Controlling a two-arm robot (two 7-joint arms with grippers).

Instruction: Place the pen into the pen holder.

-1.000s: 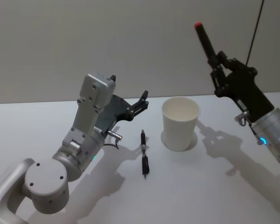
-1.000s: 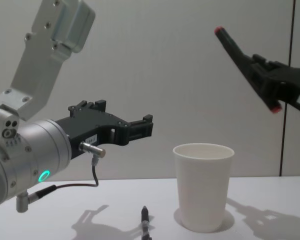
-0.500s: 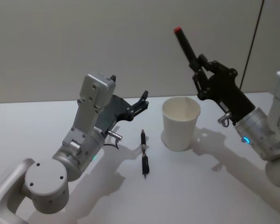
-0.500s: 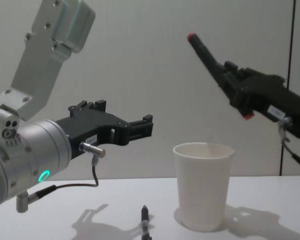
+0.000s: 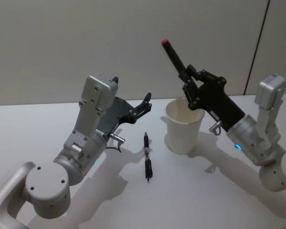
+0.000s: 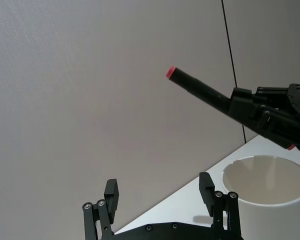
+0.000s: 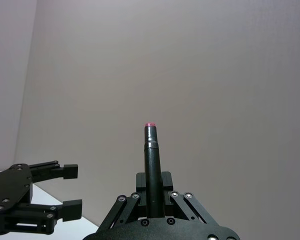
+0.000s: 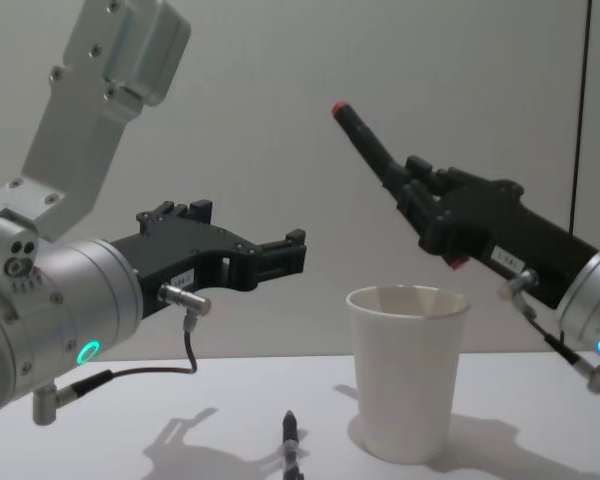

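A black pen (image 5: 174, 55) with red ends is held tilted, its upper red tip pointing up and left. My right gripper (image 5: 188, 82) is shut on it, just above the far rim of the pen holder (image 5: 183, 131), a white paper cup. From the chest, the pen (image 8: 368, 142) and right gripper (image 8: 422, 197) hang over the cup (image 8: 408, 380), and the pen's lower red end sits just above the rim. My left gripper (image 5: 145, 102) stands open, left of the cup and above the table.
A second black pen (image 5: 147, 155) lies on the white table (image 5: 205, 200) between the left arm and the cup; it also shows in the chest view (image 8: 291, 445). A plain wall is behind.
My right arm has swung left and down with the pen, from right of the cup to over its rim. The left arm and the pen on the table have not moved.
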